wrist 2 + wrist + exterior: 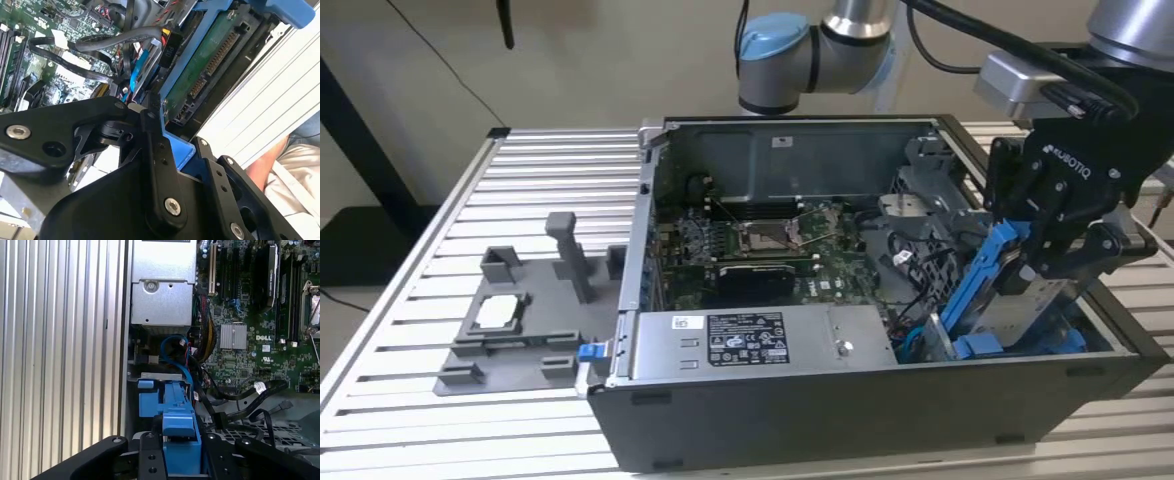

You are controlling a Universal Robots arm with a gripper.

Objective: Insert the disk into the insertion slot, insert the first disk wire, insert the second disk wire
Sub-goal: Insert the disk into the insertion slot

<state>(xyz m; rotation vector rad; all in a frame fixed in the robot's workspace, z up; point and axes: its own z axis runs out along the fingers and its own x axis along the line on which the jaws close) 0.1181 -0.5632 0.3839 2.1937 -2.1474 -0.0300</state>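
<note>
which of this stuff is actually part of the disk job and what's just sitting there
In the job: gripper, shut on the disk; insertion slot.
Just lying about: power supply box, motherboard, grey tray, small square chip on it.

Computer case (pixel 854 420): 1. Motherboard (pixel 774 245): 1. Silver labelled box (pixel 747 345): 1. Disk (pixel 1007 308): 1. Gripper (pixel 1041 270): 1. Robot arm (pixel 781 60): 1. Grey fixture plate (pixel 494 352): 1, toward worktop (pixel 520 180) edge at exterior view's left. Square silver chip (pixel 498 312): 1.

Slatted table (pixel 427 425) under computer case (pixel 854 425), grey fixture (pixel 507 352).
</note>
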